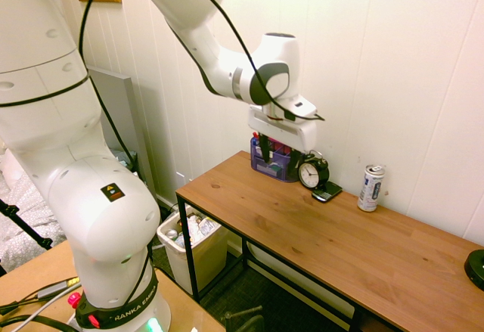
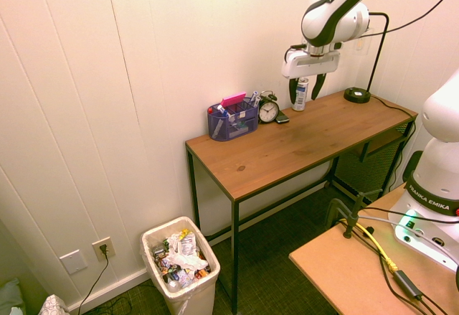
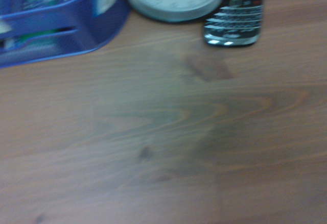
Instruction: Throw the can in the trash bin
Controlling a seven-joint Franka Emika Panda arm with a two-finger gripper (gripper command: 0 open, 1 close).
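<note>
Slim white-silver can [image 1: 370, 187] with dark blue print and a silver top, upright at the back edge of the wooden worktop [image 1: 318, 234], close to the wall, untouched. Near it along the same back edge: a small dark phone [image 1: 327, 191] lying flat, then a black alarm clock [image 1: 312, 172], then a blue translucent pen organiser [image 1: 274, 161] full of pens toward the worktop's end. At the opposite end, the round black base of a lamp [image 2: 356, 95]. Cream-white trash bin [image 2: 180, 265] with a white liner on the floor beyond the organiser end of the worktop, already holding rubbish. Nothing between can and bin except the row of desk things. Gripper [image 2: 306, 88] above the worktop near the clock, pointing down, fingers spread wide, holding nothing, touching nothing.
</note>
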